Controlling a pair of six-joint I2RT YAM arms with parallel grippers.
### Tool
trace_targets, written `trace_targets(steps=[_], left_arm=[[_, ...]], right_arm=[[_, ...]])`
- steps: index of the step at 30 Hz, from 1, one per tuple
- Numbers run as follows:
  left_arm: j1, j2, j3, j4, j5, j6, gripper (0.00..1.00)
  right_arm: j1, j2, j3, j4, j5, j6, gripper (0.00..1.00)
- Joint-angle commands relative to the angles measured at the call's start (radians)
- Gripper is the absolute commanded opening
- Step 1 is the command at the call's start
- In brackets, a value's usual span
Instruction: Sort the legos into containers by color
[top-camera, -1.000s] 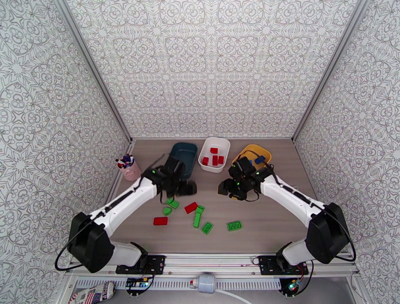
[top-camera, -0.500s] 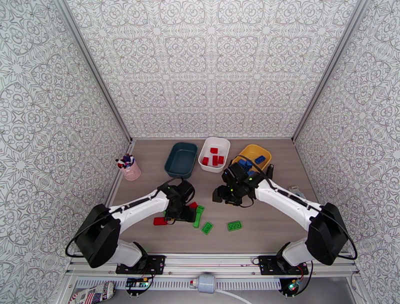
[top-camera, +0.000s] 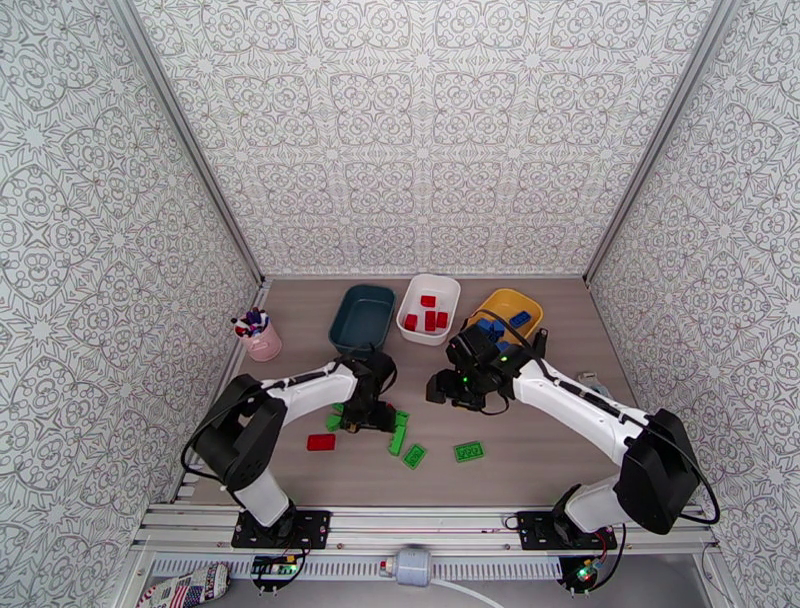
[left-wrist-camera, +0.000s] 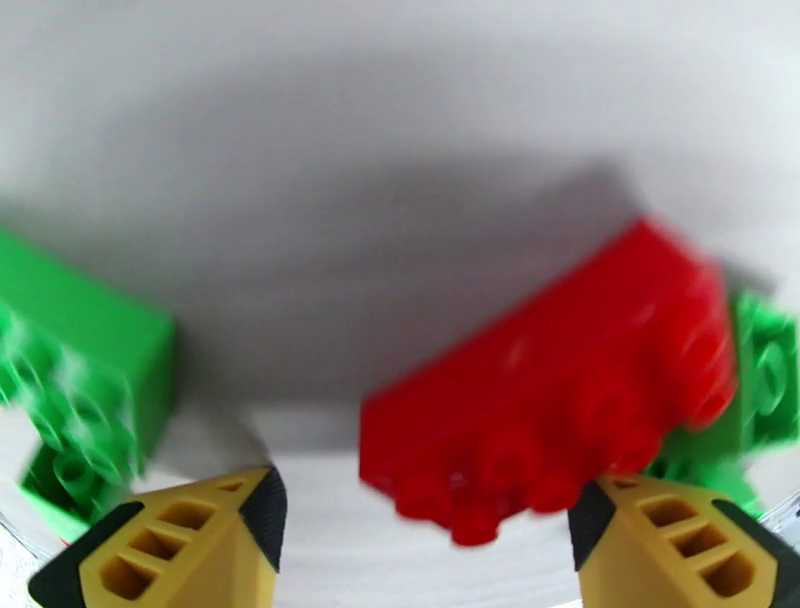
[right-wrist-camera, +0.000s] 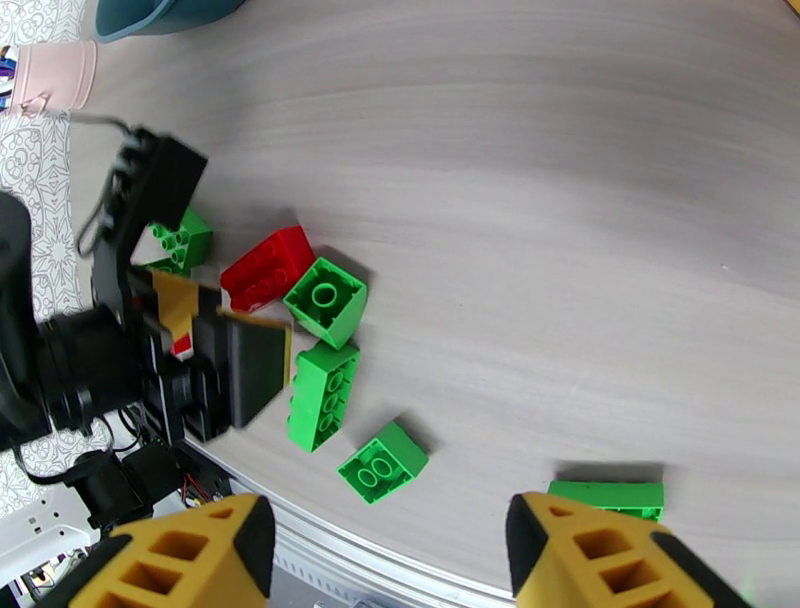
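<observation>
My left gripper (top-camera: 366, 418) is down over the loose legos and open, its fingertips (left-wrist-camera: 180, 545) on either side of a red brick (left-wrist-camera: 550, 390) without gripping it. Green bricks (left-wrist-camera: 70, 400) lie close on both sides. The right wrist view has that red brick (right-wrist-camera: 265, 268) beside several green ones (right-wrist-camera: 325, 300). My right gripper (top-camera: 446, 386) hovers open and empty over the table in front of the yellow tray (top-camera: 527, 300), which holds blue bricks (top-camera: 520, 319). The white tray (top-camera: 447, 290) holds red bricks (top-camera: 430, 320). The teal tray (top-camera: 362, 318) stands left of it.
Another red brick (top-camera: 321, 441) lies left of the pile. Green bricks (top-camera: 468, 451) are scattered towards the near edge. A pink cup of pens (top-camera: 262, 340) stands at the far left. Patterned walls close off the back and sides.
My left arm has swung from beside the teal tray down onto the pile, and its jaws are still wide open around the red brick. My right gripper drifted slightly left.
</observation>
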Motion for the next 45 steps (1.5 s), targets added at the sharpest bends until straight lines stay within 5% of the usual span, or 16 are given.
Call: trace_targets(steps=[1, 20, 31, 38, 45], left_arm=[[0.026, 0.045, 0.060, 0.032, -0.016, 0.058, 0.75], [0.039, 0.017, 0.120, 0.006, 0.033, 0.021, 0.34], [0.120, -0.052, 0.268, 0.105, 0.278, -0.057, 0.34], [0.216, 0.080, 0.424, 0.245, 0.450, -0.167, 0.34], [0.241, 0.283, 0.684, 0.268, 0.485, -0.245, 0.36]], right_arm=[[0.005, -0.013, 0.003, -0.016, 0.022, 0.015, 0.66], [-0.002, 0.031, 0.014, -0.020, 0.037, 0.007, 0.65], [-0.074, 0.149, 0.121, 0.038, -0.060, -0.010, 0.60], [-0.198, 0.175, 0.160, 0.131, -0.180, 0.039, 0.60], [-0.279, 0.171, 0.199, 0.128, -0.211, 0.049, 0.60]])
